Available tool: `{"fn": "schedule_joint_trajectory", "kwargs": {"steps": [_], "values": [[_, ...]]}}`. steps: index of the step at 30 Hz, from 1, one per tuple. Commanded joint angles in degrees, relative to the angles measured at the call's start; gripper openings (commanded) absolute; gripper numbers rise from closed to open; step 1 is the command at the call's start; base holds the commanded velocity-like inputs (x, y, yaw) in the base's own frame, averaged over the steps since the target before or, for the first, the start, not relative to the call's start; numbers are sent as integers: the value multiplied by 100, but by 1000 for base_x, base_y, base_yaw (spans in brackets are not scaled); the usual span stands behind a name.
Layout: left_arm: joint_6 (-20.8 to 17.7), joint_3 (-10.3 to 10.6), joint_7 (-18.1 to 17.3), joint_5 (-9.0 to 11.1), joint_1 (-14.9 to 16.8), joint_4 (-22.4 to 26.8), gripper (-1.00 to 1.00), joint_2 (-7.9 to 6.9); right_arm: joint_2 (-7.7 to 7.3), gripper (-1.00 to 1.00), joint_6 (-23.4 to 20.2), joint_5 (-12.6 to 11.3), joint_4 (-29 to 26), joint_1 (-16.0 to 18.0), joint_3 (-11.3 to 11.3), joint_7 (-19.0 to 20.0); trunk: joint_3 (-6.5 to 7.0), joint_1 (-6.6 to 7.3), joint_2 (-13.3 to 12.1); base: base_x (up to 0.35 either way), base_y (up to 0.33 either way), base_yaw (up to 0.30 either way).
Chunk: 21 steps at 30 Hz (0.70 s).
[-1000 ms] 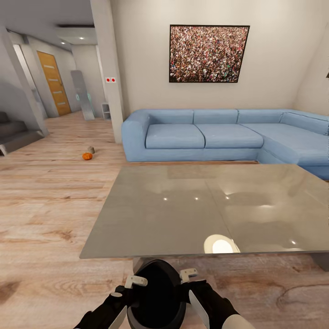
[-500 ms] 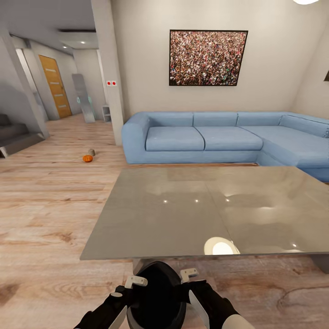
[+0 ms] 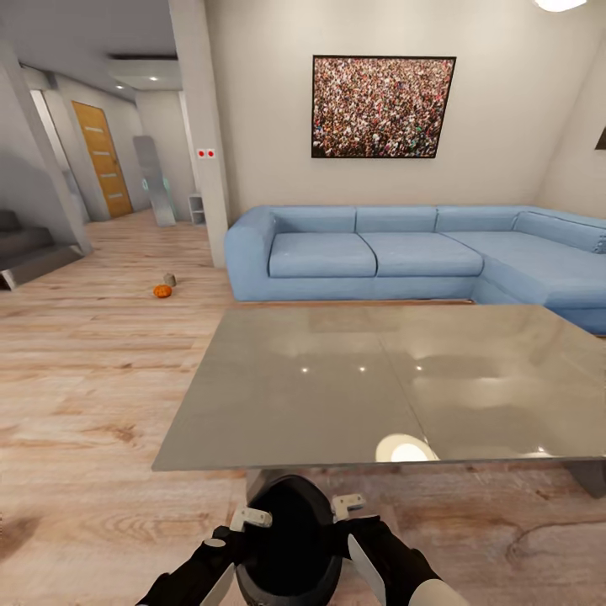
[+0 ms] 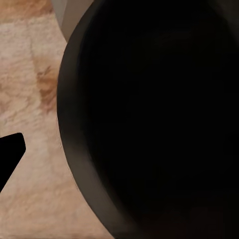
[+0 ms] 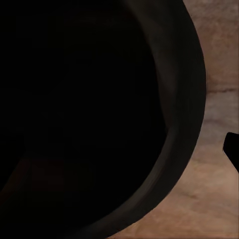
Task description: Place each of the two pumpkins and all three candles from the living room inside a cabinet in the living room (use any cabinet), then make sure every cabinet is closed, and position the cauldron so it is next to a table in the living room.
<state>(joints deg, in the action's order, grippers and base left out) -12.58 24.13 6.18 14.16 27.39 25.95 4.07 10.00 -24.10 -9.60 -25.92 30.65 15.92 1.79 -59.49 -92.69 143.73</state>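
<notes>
Low in the head view, both my grippers are open over a black cauldron [image 3: 290, 539] standing on the wood floor. My left gripper [image 3: 246, 520] is open at its left rim and my right gripper [image 3: 347, 507] at its right rim. The cauldron's dark bowl [image 4: 149, 114] looms close in the left wrist view, and the bowl [image 5: 89, 109] is just as near in the right wrist view. Directly ahead stands a grey glossy table [image 3: 337, 379], its near edge just beyond the cauldron. Far off on the floor to the left lie an orange pumpkin [image 3: 162, 291] and a grey candle [image 3: 169, 279] beside it.
A blue corner sofa [image 3: 404, 252] runs behind the table along the back wall and down the right side. A white pillar [image 3: 202, 126] stands left of the sofa. Stairs [image 3: 25, 252] rise at the far left, and a hallway with an orange door [image 3: 101, 156] lies beyond.
The whole head view has shifted a little, so the camera has moved. The cauldron stays on the floor between both grippers as before.
</notes>
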Motion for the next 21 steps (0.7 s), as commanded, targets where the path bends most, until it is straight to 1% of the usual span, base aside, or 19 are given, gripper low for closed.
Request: {"fn": "schedule_joint_trajectory", "kwargs": {"steps": [1, 7, 21], "values": [[-23, 47, 50, 60, 3, 9, 100, -5, 0, 100, -24, -43, -5, 3, 8, -12, -5, 3, 2, -96, 31, 0], [-20, 48, 50, 60, 3, 7, 100, -3, 0, 100, -24, -43, -2, 3, 8, -12, -5, 3, 2, -42, 13, 0], [-16, 48, 50, 60, 3, 15, 100, -3, 0, 100, -24, -44, -1, 3, 8, -12, -5, 3, 2, -3, 1, 0]]}}
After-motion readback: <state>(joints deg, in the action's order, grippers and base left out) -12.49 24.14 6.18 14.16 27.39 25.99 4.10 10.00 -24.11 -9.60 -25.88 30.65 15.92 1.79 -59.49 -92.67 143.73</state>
